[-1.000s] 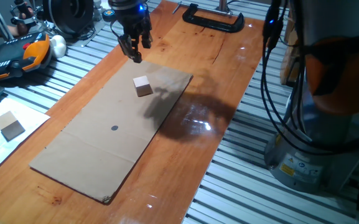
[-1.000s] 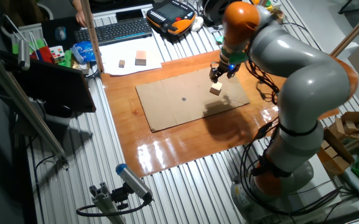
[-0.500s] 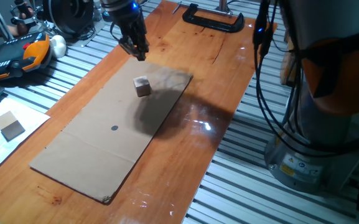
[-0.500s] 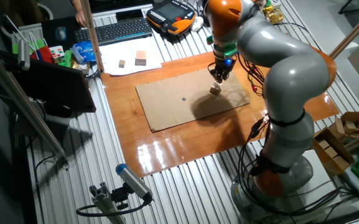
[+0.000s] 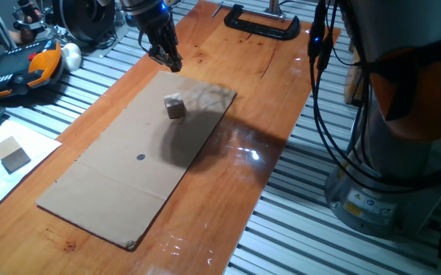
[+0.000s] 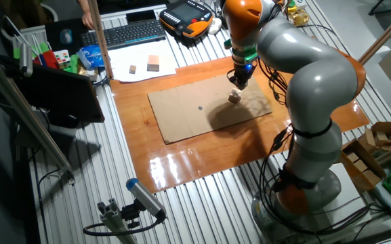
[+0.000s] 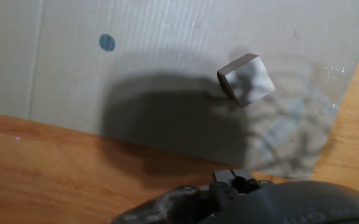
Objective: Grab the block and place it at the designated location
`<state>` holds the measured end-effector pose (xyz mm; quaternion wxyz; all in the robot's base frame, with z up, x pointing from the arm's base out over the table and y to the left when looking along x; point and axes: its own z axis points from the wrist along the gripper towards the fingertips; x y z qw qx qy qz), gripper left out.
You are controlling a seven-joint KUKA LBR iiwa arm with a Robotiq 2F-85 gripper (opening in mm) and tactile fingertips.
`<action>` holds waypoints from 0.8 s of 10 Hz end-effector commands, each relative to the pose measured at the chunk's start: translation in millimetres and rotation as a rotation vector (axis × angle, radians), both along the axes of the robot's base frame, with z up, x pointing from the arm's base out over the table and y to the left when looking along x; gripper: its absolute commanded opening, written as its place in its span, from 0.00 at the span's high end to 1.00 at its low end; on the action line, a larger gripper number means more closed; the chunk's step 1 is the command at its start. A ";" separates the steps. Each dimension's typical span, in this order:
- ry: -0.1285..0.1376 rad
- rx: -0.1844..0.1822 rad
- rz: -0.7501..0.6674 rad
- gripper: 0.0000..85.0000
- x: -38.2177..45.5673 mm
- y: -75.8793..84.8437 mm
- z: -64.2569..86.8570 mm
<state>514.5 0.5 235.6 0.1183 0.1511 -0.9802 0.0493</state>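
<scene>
I see the block (image 5: 175,106) resting on the cardboard sheet (image 5: 113,183), upper centre of the fixed frame. The gripper (image 5: 168,61) hangs above and apart from it; I cannot tell the jaw state. The designated location (image 5: 141,158) lies left of centre.

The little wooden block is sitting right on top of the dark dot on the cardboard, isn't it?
No. The block sits on the cardboard apart from the dark dot, with bare cardboard between them. One fixed view and the hand view both show the gap.
</scene>
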 end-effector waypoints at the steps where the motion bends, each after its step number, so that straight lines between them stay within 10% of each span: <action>1: 0.000 0.001 0.000 0.99 0.0 0.0 0.0; 6: 0.005 -0.001 -0.008 0.99 0.2 0.0 0.1; 8: -0.095 0.050 0.002 0.99 0.2 0.0 0.1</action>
